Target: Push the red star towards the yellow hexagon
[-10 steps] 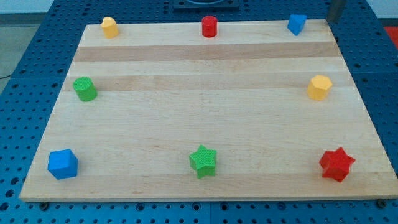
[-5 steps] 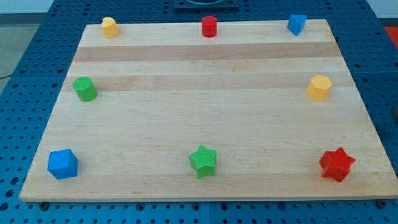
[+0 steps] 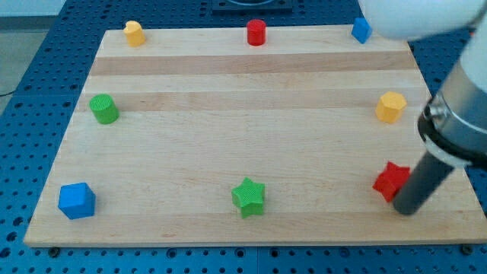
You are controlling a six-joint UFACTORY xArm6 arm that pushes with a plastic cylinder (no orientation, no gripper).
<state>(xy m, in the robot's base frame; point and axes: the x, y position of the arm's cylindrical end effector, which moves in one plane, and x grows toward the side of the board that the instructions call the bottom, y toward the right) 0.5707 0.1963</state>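
The red star (image 3: 389, 180) lies near the board's bottom right corner, partly hidden by my rod. My tip (image 3: 406, 210) rests on the board at the star's lower right side, touching it. The yellow hexagon (image 3: 390, 106) stands at the right edge, straight up the view from the star, with a gap between them. The arm's white and grey body (image 3: 456, 114) fills the view's upper right.
A green star (image 3: 249, 196) sits at bottom centre, a blue cube (image 3: 77, 201) at bottom left, a green cylinder (image 3: 103, 109) at left. Along the top edge stand a small yellow block (image 3: 135, 33), a red cylinder (image 3: 256, 32) and a blue block (image 3: 361, 30), partly covered by the arm.
The arm has come into view from the right and set the tip by the red star. The star has shifted left and slightly up. Other blocks have not moved.
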